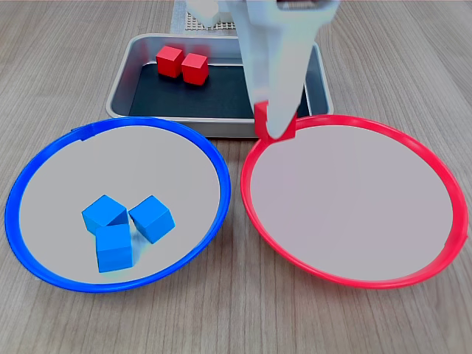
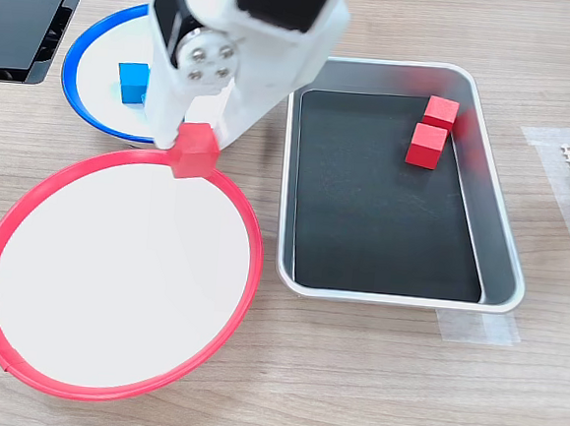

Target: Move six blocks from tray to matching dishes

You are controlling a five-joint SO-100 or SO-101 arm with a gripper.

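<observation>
Wood-grain tabletop (image 1: 66, 44), silver tray (image 1: 122, 85), black equipment (image 2: 24, 15) at edge

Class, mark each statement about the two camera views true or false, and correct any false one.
1. Three blue blocks lie in the blue-rimmed dish. True.
2. The tray is empty. False: two red blocks sit on its black floor.
3. The gripper holds a red block at the red-rimmed dish's rim. True.
4. The red-rimmed dish already holds blocks. False: none rests in it yet.
</observation>
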